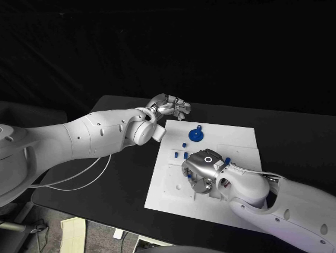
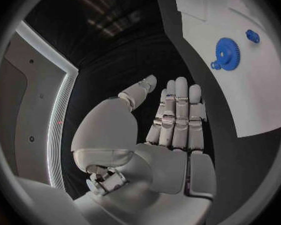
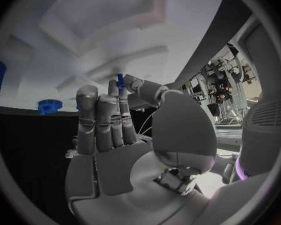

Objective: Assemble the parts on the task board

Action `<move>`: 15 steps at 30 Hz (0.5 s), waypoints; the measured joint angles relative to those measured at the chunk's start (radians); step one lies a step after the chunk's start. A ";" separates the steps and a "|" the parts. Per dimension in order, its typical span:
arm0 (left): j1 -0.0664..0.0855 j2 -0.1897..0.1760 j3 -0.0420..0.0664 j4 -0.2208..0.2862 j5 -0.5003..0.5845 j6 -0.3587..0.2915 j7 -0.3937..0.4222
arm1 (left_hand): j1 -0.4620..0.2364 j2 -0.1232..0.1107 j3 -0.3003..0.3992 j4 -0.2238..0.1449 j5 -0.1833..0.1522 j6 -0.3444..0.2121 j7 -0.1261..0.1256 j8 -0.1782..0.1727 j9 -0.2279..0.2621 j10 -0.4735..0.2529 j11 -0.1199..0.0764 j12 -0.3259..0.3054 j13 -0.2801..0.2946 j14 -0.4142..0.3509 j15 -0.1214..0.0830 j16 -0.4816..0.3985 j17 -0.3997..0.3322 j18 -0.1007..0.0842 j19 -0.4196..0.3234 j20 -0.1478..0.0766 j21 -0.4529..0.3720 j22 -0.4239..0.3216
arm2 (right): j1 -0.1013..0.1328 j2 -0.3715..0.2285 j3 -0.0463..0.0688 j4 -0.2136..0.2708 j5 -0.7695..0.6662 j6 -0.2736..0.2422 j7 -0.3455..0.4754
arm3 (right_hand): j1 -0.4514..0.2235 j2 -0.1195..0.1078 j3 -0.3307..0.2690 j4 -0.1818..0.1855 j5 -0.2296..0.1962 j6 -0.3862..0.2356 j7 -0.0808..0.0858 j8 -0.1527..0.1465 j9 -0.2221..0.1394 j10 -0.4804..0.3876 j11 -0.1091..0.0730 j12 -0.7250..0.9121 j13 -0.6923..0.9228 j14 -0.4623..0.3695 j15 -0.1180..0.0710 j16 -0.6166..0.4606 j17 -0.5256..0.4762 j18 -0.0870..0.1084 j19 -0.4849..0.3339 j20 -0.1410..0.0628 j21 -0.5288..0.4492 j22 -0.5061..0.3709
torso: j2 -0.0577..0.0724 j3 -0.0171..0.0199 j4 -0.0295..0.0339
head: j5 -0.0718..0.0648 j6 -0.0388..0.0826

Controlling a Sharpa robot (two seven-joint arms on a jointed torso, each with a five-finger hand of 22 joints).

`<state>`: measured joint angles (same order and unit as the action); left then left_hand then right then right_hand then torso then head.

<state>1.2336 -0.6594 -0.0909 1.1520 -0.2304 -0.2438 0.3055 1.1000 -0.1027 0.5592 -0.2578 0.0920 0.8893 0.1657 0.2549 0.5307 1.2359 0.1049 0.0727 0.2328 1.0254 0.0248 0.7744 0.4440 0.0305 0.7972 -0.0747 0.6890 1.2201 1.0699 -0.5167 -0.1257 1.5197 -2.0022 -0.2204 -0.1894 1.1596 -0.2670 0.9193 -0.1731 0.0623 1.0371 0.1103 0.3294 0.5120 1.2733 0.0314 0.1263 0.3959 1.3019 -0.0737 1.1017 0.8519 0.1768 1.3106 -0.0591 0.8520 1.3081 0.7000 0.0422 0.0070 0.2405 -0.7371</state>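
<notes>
We log the right hand [image 1: 204, 171] over the task board [image 1: 240, 138], fingers [image 3: 103, 116] pinching a small blue part [image 3: 120, 80]; left hand [image 1: 170, 107] empty, fingers apart, beside the board; blue gear [image 1: 196, 135] between the hands; assembly looks barely begun

Your left arm reaches in from 9 o'clock; its left hand [image 1: 169, 108] sits toward 12 o'clock, fingers straight, side by side, holding nothing. Your right arm enters from 4 o'clock; the right hand [image 1: 204, 171] pinches a small blue part [image 3: 120, 80] between thumb and fingertip.
</notes>
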 measured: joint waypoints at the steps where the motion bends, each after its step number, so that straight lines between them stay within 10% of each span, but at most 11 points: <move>1: 0.000 0.000 0.000 0.000 0.000 0.000 0.000 | 0.000 0.000 0.000 0.000 0.000 0.000 0.000 0.000 0.000 0.000 0.000 0.000 0.000 0.000 0.000 0.000 0.000 0.000 0.000 0.000 0.000 0.000 | 0.000 -0.002 -0.001 -0.001 0.006 0.000 0.002 | -0.016 -0.005 -0.015 -0.002 0.002 -0.009 0.004 -0.006 -0.003 -0.008 0.008 -0.008 -0.005 -0.003 0.003 0.000 -0.001 0.000 0.000 0.000 0.003 0.000 | 0.000 -0.0001 -0.0001 | 0.000 0.000; 15: 0.000 -0.005 0.000 0.007 0.000 0.001 -0.001 | 0.000 0.000 -0.002 0.002 0.000 0.000 0.000 0.000 -0.001 0.000 0.000 0.000 0.000 0.000 0.000 0.000 0.003 0.000 0.000 0.000 -0.004 0.002 | -0.005 -0.071 -0.002 0.053 0.039 -0.056 -0.005 | -0.130 -0.033 -0.205 -0.057 -0.008 -0.104 0.022 -0.047 -0.025 -0.121 0.063 -0.065 -0.061 -0.015 0.047 -0.007 -0.002 -0.015 -0.018 0.000 -0.002 0.000 | 0.000 0.0012 -0.0002 | -0.006 0.003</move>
<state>1.2340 -0.6645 -0.0910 1.1588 -0.2302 -0.2430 0.3050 1.1000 -0.1027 0.5568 -0.2554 0.0920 0.8894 0.1657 0.2549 0.5296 1.2359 0.1048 0.0728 0.2329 1.0254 0.0249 0.7744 0.4470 0.0302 0.7972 -0.0747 0.6851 1.2219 1.0653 -0.5877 -0.1278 1.5724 -1.9627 -0.2762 -0.1949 1.0294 -0.2999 0.7147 -0.2304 0.0543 0.9326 0.1327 0.2825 0.4871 1.1521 0.0947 0.0609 0.3346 1.2864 -0.0266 1.0951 0.8498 0.1614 1.2925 -0.0589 0.8497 1.3079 0.6998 0.0433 0.0068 0.2342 -0.7345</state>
